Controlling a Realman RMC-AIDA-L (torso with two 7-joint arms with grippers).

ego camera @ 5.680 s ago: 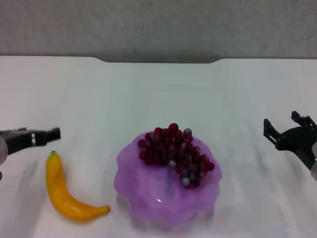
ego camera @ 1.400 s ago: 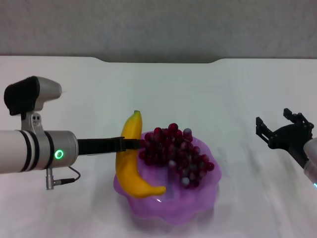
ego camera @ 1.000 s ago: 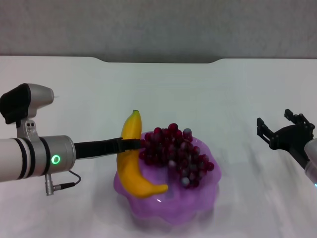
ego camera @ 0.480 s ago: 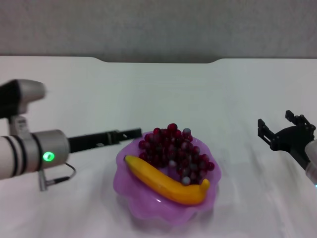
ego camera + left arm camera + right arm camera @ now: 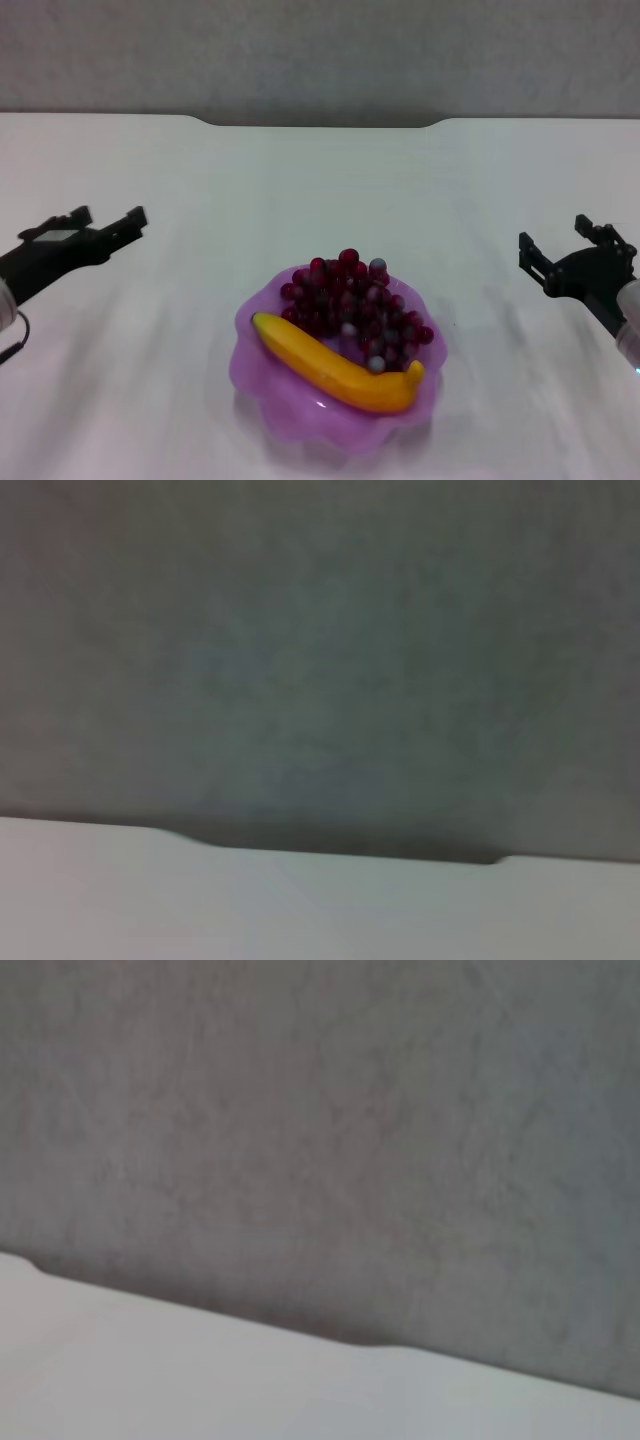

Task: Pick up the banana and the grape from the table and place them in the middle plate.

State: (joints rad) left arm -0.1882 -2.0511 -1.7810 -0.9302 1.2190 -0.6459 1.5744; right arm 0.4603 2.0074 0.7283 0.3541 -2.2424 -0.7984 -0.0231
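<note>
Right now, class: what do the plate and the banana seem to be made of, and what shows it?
Middle plate: likely translucent purple plastic; light passes through its wavy rim.
Banana: smooth, evenly yellow-orange skin with a dull sheen, possibly a plastic model, though real fruit cannot be ruled out.

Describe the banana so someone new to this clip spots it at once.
On the white table, find the purple scalloped middle plate near the front centre. Inside it, the banana lies in front of the dark red grape bunch: the only long, smooth yellow thing there.

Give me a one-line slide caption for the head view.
Banana and grape in the middle plate; open left gripper and right gripper flank it.
</note>
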